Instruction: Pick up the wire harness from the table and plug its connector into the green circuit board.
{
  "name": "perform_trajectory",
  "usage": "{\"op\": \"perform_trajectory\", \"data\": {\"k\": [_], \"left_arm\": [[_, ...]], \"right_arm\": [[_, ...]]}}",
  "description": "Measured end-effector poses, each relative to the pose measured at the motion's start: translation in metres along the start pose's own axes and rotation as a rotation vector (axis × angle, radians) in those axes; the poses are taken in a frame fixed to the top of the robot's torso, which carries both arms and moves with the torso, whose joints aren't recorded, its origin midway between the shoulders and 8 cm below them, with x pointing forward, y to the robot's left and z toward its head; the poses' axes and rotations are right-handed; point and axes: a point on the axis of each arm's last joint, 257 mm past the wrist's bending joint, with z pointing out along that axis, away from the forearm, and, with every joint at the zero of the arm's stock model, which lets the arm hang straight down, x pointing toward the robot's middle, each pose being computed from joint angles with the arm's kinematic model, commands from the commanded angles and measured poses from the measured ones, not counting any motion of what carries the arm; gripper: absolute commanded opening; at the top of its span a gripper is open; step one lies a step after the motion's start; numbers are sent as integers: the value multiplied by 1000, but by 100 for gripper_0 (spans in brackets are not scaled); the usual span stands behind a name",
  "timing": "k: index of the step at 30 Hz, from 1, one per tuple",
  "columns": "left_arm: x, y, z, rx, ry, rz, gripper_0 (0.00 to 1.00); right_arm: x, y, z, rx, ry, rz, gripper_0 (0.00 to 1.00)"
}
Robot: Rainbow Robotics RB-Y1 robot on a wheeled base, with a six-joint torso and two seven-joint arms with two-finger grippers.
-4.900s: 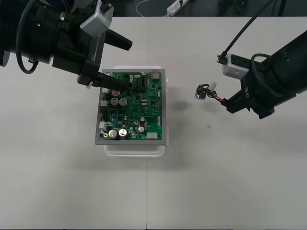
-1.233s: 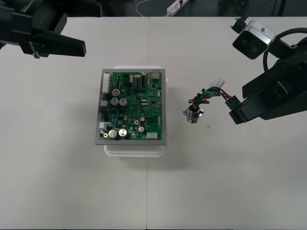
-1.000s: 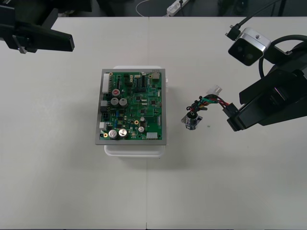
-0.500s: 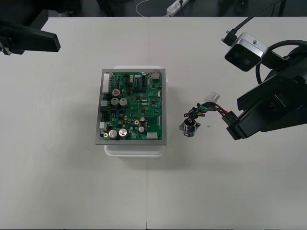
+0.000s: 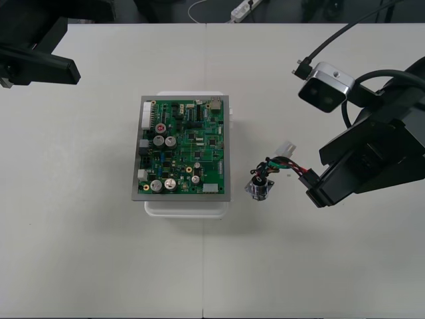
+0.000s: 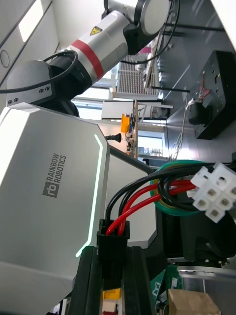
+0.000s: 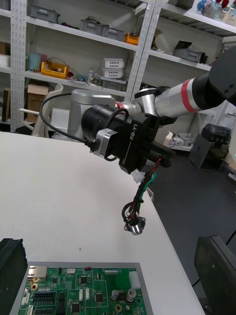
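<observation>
Right hand (image 5: 315,193) with harness (image 5: 277,170), seemingly above table (image 5: 99,266)

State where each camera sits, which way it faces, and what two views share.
Front view: overhead, looking steeply down at table, green circuit board, left arm, right arm.
Left wrist view: on the left arm, looking across the board at the right gripper; own fingers apart.
Right wrist view: on the right arm, looking along its fingers, shut on the wire harness's black plug.
Shared: all three show the harness in the right gripper.

Silver links (image 7: 164,101) — red ring (image 7: 187,93), black right gripper (image 5: 313,190), grey wrist camera (image 5: 325,87)
</observation>
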Motion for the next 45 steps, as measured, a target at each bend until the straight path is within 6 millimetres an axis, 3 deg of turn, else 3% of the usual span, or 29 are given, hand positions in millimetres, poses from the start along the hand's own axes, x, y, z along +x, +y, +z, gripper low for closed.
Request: {"op": "perform_trajectory", "data": {"k": [12,23,45], "left_arm": [[8,-6,8,29,8,26,100],[11,-9,11,46,2,57,100],[16,-17,17,83,-21,88,100]], "right_arm": [[-4,4,10,-23,35,-14,0],[-25,4,18,-67,38,-23,0],[-22,6,45,-123,116,-23,0]]}}
